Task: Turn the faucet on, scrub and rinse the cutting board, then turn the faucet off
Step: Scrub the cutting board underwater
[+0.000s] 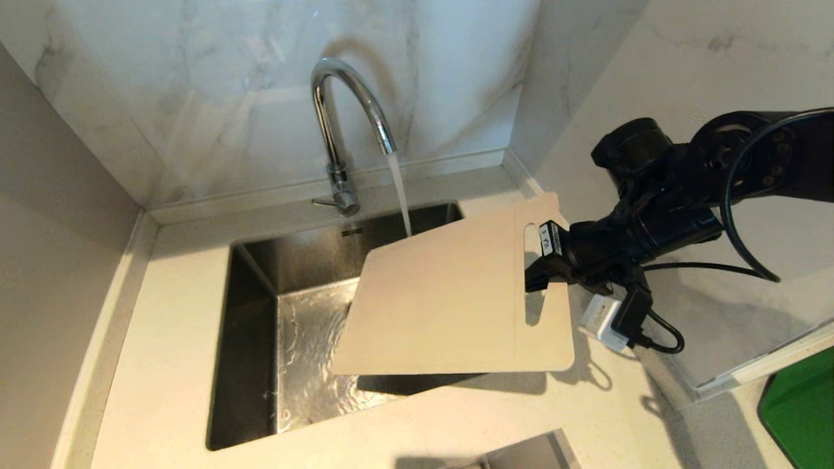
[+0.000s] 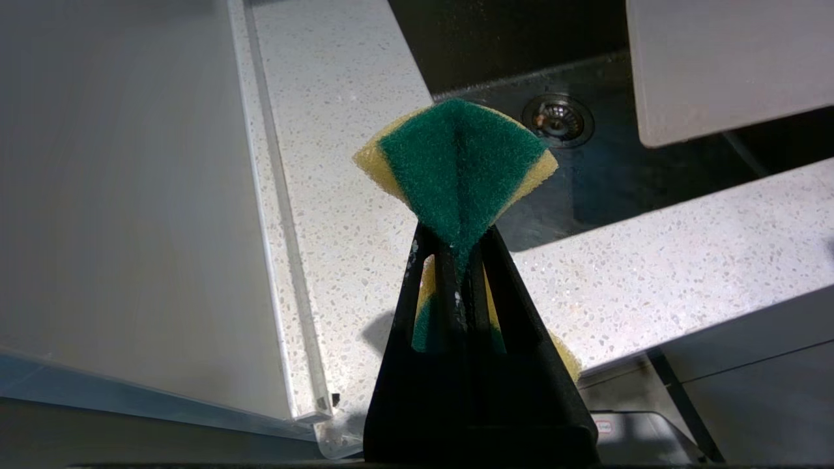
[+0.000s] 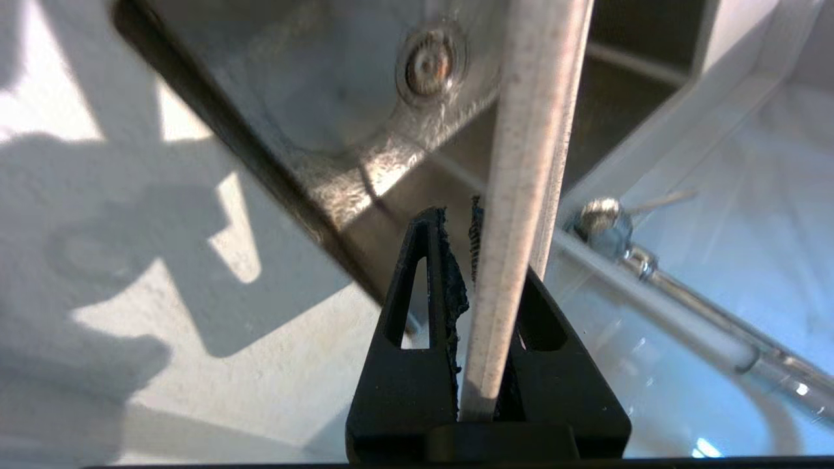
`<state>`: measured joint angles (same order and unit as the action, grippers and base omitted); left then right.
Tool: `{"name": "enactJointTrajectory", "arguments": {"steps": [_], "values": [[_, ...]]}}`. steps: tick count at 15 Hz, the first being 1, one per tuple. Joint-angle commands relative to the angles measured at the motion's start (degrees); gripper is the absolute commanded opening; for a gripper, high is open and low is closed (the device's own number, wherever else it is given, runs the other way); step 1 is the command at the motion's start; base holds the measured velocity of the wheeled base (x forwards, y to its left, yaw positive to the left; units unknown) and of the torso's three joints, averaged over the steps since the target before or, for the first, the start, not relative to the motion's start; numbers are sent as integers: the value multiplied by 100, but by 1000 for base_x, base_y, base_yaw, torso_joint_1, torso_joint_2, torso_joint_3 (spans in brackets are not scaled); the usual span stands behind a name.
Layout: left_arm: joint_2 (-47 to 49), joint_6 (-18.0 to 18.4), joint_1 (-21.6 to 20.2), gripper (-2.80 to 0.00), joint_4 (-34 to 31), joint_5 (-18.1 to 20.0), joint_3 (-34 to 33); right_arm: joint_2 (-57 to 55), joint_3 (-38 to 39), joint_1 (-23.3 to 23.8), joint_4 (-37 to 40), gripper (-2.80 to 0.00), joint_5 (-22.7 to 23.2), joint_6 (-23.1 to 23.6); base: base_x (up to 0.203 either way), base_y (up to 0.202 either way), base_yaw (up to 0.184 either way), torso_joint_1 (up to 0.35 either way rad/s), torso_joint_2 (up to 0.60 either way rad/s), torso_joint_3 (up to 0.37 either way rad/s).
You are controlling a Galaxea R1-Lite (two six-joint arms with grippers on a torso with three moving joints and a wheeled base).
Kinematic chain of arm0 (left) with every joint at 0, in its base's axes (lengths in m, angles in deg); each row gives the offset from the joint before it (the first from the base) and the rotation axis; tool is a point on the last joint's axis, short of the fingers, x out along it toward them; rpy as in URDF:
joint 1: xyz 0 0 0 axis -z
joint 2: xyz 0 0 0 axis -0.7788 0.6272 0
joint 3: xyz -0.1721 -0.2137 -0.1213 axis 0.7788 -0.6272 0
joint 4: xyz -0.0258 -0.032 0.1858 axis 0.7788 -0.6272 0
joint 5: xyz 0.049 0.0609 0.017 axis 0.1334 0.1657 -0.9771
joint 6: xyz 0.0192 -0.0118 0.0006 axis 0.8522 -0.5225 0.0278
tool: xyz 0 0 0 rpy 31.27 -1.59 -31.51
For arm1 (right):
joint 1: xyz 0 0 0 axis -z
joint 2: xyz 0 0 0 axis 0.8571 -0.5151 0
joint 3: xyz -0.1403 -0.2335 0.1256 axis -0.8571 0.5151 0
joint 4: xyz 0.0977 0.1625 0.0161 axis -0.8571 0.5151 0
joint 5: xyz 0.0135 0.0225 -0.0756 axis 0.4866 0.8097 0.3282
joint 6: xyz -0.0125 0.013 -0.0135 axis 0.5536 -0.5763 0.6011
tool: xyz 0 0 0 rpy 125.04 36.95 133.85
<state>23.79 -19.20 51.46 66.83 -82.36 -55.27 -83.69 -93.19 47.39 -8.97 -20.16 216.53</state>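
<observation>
Two arms at a running sink, one with a board, one with a sponge.

Speckled white table (image 1: 176, 365) wraps around a steel sink (image 1: 254, 312) set into it, with marble walls behind. Held over the sink's right half, the cream cutting board (image 1: 449, 306) tilts with its far edge just in front of the water stream, its handle slot to the right. At the far edge of the sink the chrome faucet (image 1: 339, 130) pours water. The right gripper (image 1: 544, 264) reaches in from the right, its fingers (image 3: 430, 286) clamped on the board's slotted end. The left gripper (image 2: 459, 260), seen only in the left wrist view, pinches a green-and-yellow sponge (image 2: 456, 163) tight above the table's near edge.
</observation>
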Motion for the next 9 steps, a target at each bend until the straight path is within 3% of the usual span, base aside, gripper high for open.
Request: {"name": "enactJointTrajectory", "arguments": {"steps": [1, 5, 9], "values": [[-4, -7, -2, -280, 0, -2, -9, -334, -449, 17, 43, -280, 69, 89, 0, 0, 0, 0, 0, 0], [-4, -7, 5, -280, 0, -5, -9, -909, -1412, -83, 471, -280, 166, 89, 0, 0, 0, 0, 0, 0], [-4, -7, 5, -280, 0, -5, -9, -1045, -1421, -131, 222, -280, 169, 89, 0, 0, 0, 0, 0, 0]]}}
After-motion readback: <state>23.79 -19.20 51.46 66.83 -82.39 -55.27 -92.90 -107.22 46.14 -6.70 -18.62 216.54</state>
